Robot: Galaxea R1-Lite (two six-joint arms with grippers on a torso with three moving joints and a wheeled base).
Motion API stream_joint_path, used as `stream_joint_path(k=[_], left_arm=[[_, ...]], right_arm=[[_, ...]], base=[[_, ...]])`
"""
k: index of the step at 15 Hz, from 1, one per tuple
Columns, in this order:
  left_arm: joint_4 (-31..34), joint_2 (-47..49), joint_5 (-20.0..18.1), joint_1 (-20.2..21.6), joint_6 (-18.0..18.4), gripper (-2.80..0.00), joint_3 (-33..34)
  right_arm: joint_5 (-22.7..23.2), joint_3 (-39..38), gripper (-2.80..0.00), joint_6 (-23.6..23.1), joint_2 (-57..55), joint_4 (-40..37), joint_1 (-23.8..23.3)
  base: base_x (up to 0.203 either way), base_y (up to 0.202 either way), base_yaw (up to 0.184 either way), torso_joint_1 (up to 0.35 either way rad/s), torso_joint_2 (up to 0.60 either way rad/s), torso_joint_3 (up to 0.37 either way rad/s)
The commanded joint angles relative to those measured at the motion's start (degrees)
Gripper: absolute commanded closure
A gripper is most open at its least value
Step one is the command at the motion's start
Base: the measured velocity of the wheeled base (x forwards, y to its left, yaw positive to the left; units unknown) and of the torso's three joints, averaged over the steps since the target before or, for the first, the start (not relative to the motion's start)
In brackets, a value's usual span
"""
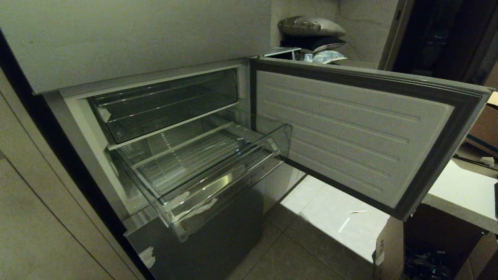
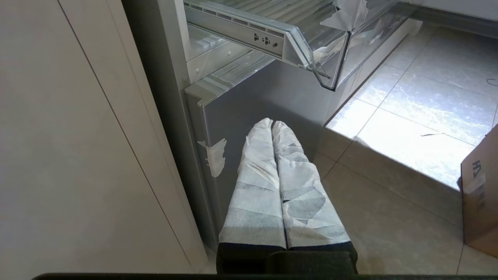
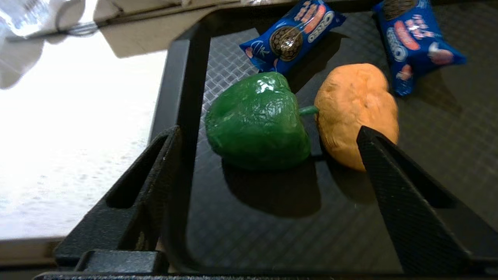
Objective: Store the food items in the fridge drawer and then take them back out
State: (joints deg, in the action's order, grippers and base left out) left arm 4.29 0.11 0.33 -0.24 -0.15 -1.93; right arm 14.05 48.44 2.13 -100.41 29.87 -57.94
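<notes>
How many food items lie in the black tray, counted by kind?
Green pepper: 1
Orange-tan round piece: 1
Blue cookie packs: 2
Total in the black tray: 4

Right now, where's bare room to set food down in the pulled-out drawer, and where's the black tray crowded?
The fridge drawer shows its ribbed floor bare from side wall to front lip. The black tray is crowded at its far end: green pepper, orange-tan piece and two Oreo packs; the near stretch is bare.
</notes>
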Motion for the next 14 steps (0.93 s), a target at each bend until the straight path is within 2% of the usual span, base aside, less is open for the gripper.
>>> stream_joint_path(k=[1, 7, 14], left_arm=[[0.0, 0.0, 0.0, 0.0, 0.0, 0.0, 0.0], [0.0, 0.1, 0.0, 0.0, 0.0, 0.0, 0.0], [0.0, 0.0, 0.0, 0.1, 0.0, 0.0, 0.0]], right_arm=[[0.7, 2.0, -2.8, -0.8, -3.4, 0.2, 0.1], [1.9, 5.7, -2.8, -1.5, -8.5, 3.4, 0.6], [4.1, 6.3, -2.8, -1.3, -12.4, 7.0, 4.0]], base=[[0.0, 0.0, 0.0, 0.0, 0.0, 0.0], [0.0, 0.0, 0.0, 0.0, 0.0, 0.0], [0.0, 0.0, 0.0, 0.0, 0.0, 0.0]])
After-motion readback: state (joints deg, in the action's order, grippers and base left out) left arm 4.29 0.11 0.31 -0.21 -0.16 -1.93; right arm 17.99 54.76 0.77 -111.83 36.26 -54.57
